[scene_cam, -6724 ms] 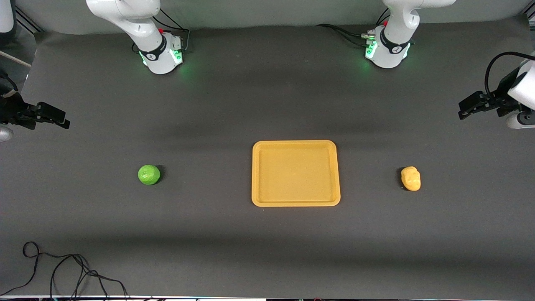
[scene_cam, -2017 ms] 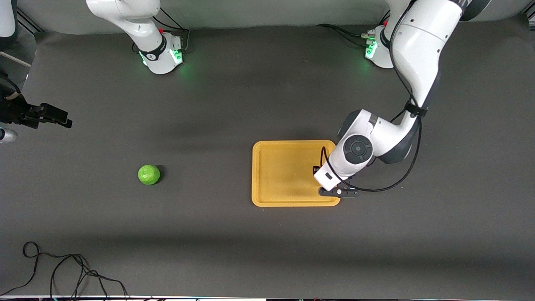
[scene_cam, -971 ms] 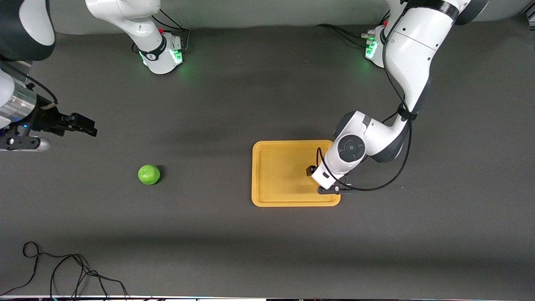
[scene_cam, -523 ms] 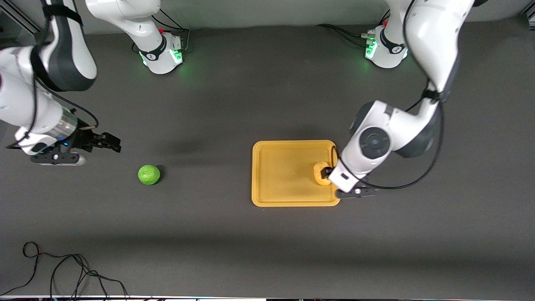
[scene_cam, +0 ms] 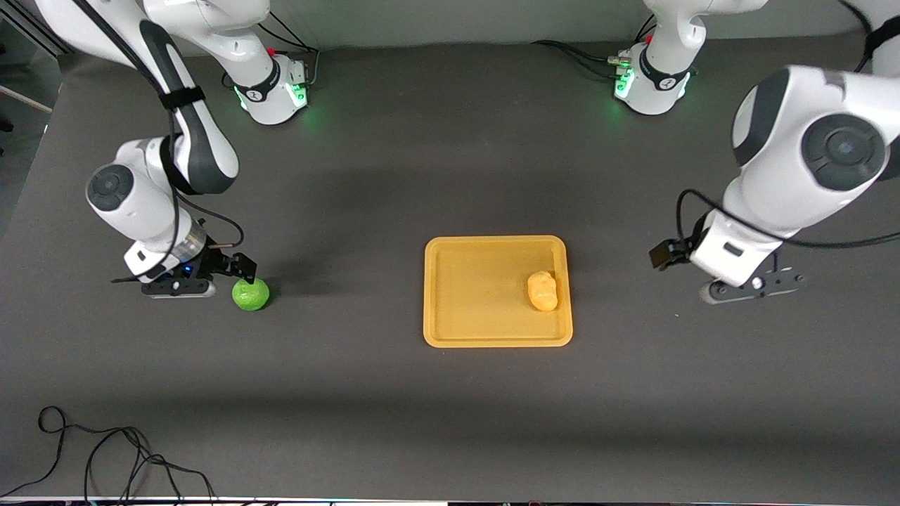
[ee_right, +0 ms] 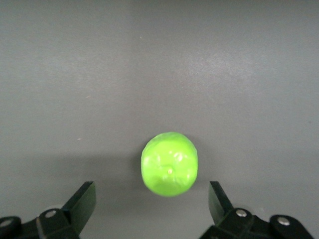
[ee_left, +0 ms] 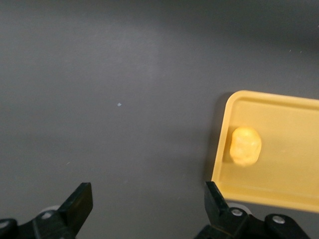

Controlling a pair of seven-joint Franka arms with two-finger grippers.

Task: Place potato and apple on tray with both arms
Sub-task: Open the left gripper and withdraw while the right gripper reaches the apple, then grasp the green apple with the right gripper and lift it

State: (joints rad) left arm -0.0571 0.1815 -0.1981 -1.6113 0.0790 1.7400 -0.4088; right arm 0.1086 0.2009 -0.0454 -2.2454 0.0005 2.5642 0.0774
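The yellow-orange potato (scene_cam: 543,291) lies on the yellow-orange tray (scene_cam: 478,295), near the rim at the left arm's end. My left gripper (scene_cam: 664,253) is open and empty over bare table beside the tray, toward the left arm's end. Its wrist view shows the tray (ee_left: 289,164) with the potato (ee_left: 246,146) ahead of the gripper (ee_left: 147,206). The green apple (scene_cam: 251,294) sits on the table toward the right arm's end. My right gripper (scene_cam: 242,267) is open just above and beside the apple. In the right wrist view the apple (ee_right: 169,163) lies just ahead of the gripper (ee_right: 151,204), between the lines of its spread fingers.
A black cable (scene_cam: 105,450) lies looped on the dark table mat at the corner nearest the front camera, at the right arm's end. The two green-lit arm bases (scene_cam: 274,91) stand along the table's edge farthest from the front camera.
The left gripper has let go of the potato on the tray and pulled away toward its own end of the table. The right arm has swung in and come down to the apple.
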